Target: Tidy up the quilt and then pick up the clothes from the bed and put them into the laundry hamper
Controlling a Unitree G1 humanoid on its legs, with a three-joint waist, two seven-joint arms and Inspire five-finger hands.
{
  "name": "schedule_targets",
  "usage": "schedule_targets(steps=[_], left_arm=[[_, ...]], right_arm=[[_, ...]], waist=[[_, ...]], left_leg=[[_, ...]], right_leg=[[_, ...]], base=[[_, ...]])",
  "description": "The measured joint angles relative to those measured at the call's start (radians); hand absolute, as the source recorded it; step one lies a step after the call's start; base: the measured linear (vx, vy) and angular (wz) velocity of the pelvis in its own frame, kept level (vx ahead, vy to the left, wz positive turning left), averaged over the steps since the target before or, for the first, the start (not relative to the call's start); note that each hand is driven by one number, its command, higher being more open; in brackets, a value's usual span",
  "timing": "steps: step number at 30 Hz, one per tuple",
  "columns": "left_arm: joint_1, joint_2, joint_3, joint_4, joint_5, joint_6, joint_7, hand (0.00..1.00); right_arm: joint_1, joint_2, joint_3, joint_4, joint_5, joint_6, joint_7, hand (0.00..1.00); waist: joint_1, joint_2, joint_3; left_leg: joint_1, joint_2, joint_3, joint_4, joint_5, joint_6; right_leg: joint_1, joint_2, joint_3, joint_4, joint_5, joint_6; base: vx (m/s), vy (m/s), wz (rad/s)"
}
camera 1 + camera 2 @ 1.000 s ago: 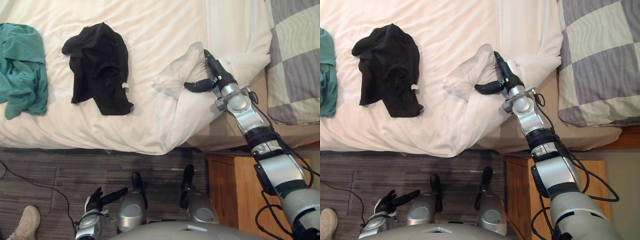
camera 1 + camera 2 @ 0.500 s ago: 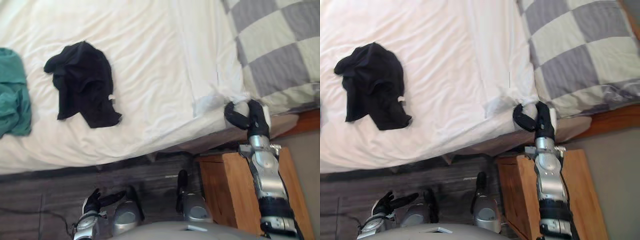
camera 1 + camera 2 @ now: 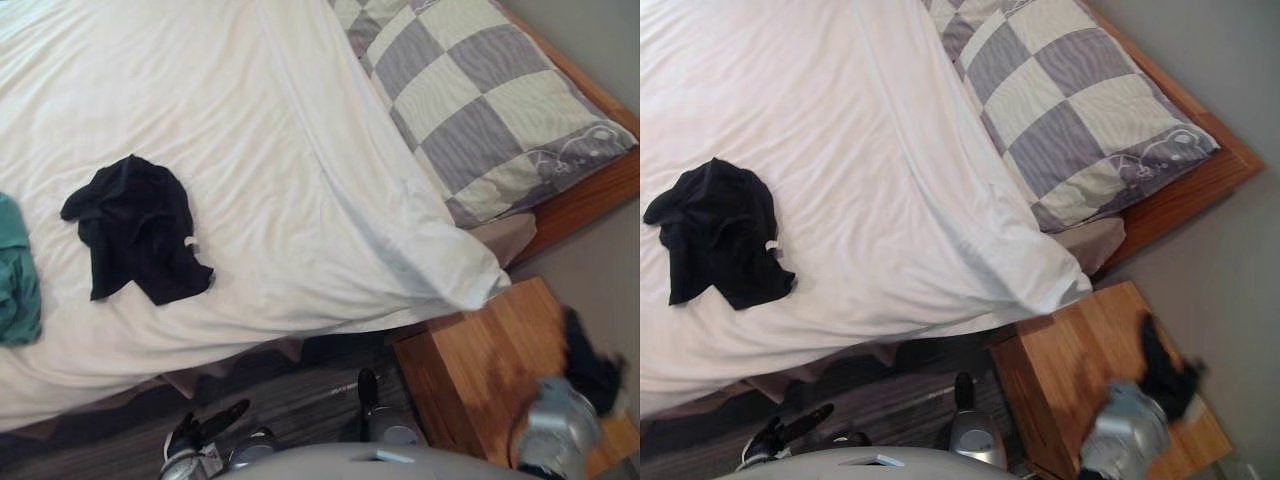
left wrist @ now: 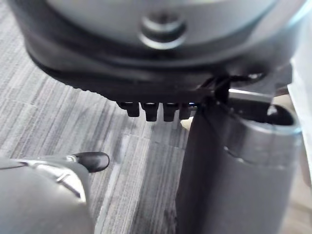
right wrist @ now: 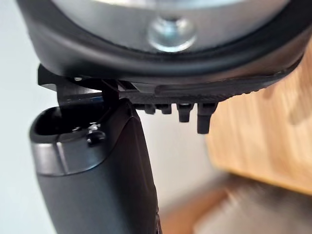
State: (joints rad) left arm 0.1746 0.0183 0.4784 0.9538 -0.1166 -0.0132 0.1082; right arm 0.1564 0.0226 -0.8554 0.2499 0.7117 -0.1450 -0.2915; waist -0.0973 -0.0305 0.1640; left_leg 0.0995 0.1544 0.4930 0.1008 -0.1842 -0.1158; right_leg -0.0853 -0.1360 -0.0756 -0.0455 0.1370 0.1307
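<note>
1. We count one white quilt (image 3: pixel 300 180). It lies spread flat over the bed, and its corner points toward the nightstand (image 3: pixel 470 365).
2. Clothes: two pieces, both lying on top of the quilt and neither in a hand.
   - One black garment (image 3: pixel 135 232), crumpled, on the quilt's left part.
   - One teal garment (image 3: pixel 15 275), cut off by the view's left edge, near the black one but not touching it.
3. Two checked pillows lie at the head of the bed, beside the quilt's folded edge.
4. One wooden bed frame (image 3: pixel 590 190) shows past the pillows.
5. One wooden nightstand stands just beside the bed's corner.
6. Right hand (image 3: pixel 1165 372): blurred, over the nightstand's top and well apart from the quilt. In its wrist view the fingers (image 5: pixel 204 117) stand out straight with nothing between them and the thumb, so it grips nothing.
7. Left hand (image 3: pixel 205 428): low over the dark plank floor (image 4: pixel 58 112), well apart from the bed. Its fingers (image 4: pixel 151 111) are straight and it is empty.
</note>
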Motion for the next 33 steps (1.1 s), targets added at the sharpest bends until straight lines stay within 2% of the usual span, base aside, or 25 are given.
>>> schedule_targets(steps=[4,6,7,10,12,14,16,19,21,23,27,29,30,33], left_arm=[[0.011,-0.034,0.009,-0.003,-0.012,0.000,0.020,1.00],[0.011,-0.041,0.005,-0.008,-0.012,-0.001,0.019,1.00],[0.010,-0.041,-0.006,-0.012,-0.012,-0.002,0.019,1.00],[0.010,-0.035,-0.053,-0.012,-0.012,-0.005,0.018,1.00],[0.007,-0.017,-0.090,-0.003,-0.012,-0.006,0.017,1.00],[-0.021,0.006,-0.148,0.023,-0.009,-0.006,0.014,1.00],[-0.033,0.008,-0.174,0.028,-0.007,-0.007,0.010,1.00],[-0.056,0.023,-0.210,0.031,-0.004,-0.006,0.007,1.00],[-0.078,0.033,-0.249,0.023,-0.003,-0.012,-0.004,1.00],[-0.099,0.043,-0.285,0.017,-0.003,-0.012,-0.006,1.00],[-0.107,0.050,-0.324,0.016,-0.010,-0.029,-0.006,1.00],[-0.106,0.050,-0.325,0.019,-0.011,-0.029,-0.005,1.00],[-0.105,0.051,-0.324,0.020,-0.011,-0.029,-0.004,1.00],[-0.106,0.051,-0.324,0.022,-0.011,-0.030,-0.005,1.00]], right_arm=[[0.059,0.023,-0.097,-0.119,0.082,-0.093,-0.115,1.00],[0.065,0.024,-0.094,-0.183,0.081,-0.108,-0.128,1.00],[0.064,0.024,-0.072,-0.234,0.079,-0.109,-0.130,0.00],[0.040,0.016,0.069,-0.348,0.031,-0.111,-0.114,0.00],[0.005,-0.008,0.179,-0.352,0.001,-0.108,-0.078,0.00],[-0.048,-0.035,0.325,-0.352,0.001,-0.092,-0.017,0.00],[-0.091,-0.051,0.402,-0.347,0.001,-0.078,0.024,0.00],[-0.218,-0.110,0.537,-0.278,0.000,-0.056,0.085,0.00],[-0.368,-0.187,0.606,-0.167,-0.003,-0.043,0.118,0.00],[-0.490,-0.249,0.641,-0.016,-0.041,-0.032,0.135,0.00],[-0.524,-0.257,0.615,0.174,-0.041,0.002,0.126,0.00],[-0.488,-0.245,0.593,0.208,-0.042,-0.006,0.134,0.00],[-0.466,-0.226,0.578,0.207,-0.046,-0.032,0.148,0.00],[-0.455,-0.176,0.526,0.224,-0.069,-0.051,0.158,0.00]], waist=[[-0.029,0.012,-0.014],[-0.038,0.009,-0.023],[-0.038,0.007,-0.027],[-0.038,0.007,-0.029],[-0.036,0.007,-0.029],[-0.021,0.009,-0.030],[-0.012,0.009,-0.026],[0.019,0.013,-0.008],[0.037,0.022,0.041],[0.044,0.039,0.082],[0.053,0.083,0.119],[0.052,0.094,0.128],[0.044,0.096,0.134],[0.038,0.089,0.136]], left_leg=[[0.016,0.009,0.024,-0.002,-0.005,-0.005],[0.017,0.012,0.025,-0.002,-0.006,-0.006],[0.017,0.013,0.025,-0.002,-0.006,-0.006],[0.015,0.013,0.014,-0.003,-0.004,-0.007],[0.011,0.010,0.000,-0.007,0.002,-0.007],[-0.004,-0.006,-0.030,-0.020,0.021,0.000],[-0.025,-0.009,-0.060,-0.019,0.030,0.005],[-0.045,-0.021,-0.100,-0.020,0.043,0.014],[-0.059,-0.037,-0.124,-0.017,0.050,0.023],[-0.077,-0.056,-0.136,-0.016,0.057,0.034],[-0.092,-0.070,-0.147,-0.016,0.060,0.040],[-0.090,-0.071,-0.145,-0.016,0.060,0.040],[-0.087,-0.071,-0.141,-0.016,0.060,0.040],[-0.070,-0.070,-0.127,-0.016,0.060,0.040]], right_leg=[[0.000,0.008,0.009,0.007,0.001,0.002],[0.000,0.010,0.010,0.007,0.001,0.002],[0.000,0.011,0.010,0.007,0.000,0.000],[-0.001,0.013,0.009,0.006,0.000,0.000],[0.000,0.012,0.003,0.005,0.000,0.000],[0.000,0.002,-0.018,-0.005,0.004,0.005],[-0.001,-0.001,-0.035,-0.012,0.008,0.008],[0.002,-0.014,-0.068,-0.012,0.010,0.007],[0.000,-0.032,-0.086,-0.008,0.018,0.008],[-0.013,-0.050,-0.090,-0.007,0.026,0.011],[-0.023,-0.066,-0.096,-0.002,0.028,0.014],[-0.025,-0.067,-0.094,0.002,0.027,0.012],[-0.028,-0.067,-0.089,0.009,0.025,0.009],[-0.028,-0.065,-0.077,0.026,0.018,0.001]], base=[[0.00,-0.025,-0.13],[-0.03,-0.036,-0.04],[-0.04,-0.036,0.00],[-0.05,-0.039,0.02],[-0.04,-0.039,0.13],[-0.03,-0.029,0.32],[-0.03,-0.034,0.46],[-0.04,-0.024,0.41],[-0.07,0.013,0.29],[-0.11,0.043,0.20],[-0.04,0.015,0.12],[0.01,-0.002,-0.05],[0.01,-0.005,-0.10],[-0.01,-0.005,-0.15]])
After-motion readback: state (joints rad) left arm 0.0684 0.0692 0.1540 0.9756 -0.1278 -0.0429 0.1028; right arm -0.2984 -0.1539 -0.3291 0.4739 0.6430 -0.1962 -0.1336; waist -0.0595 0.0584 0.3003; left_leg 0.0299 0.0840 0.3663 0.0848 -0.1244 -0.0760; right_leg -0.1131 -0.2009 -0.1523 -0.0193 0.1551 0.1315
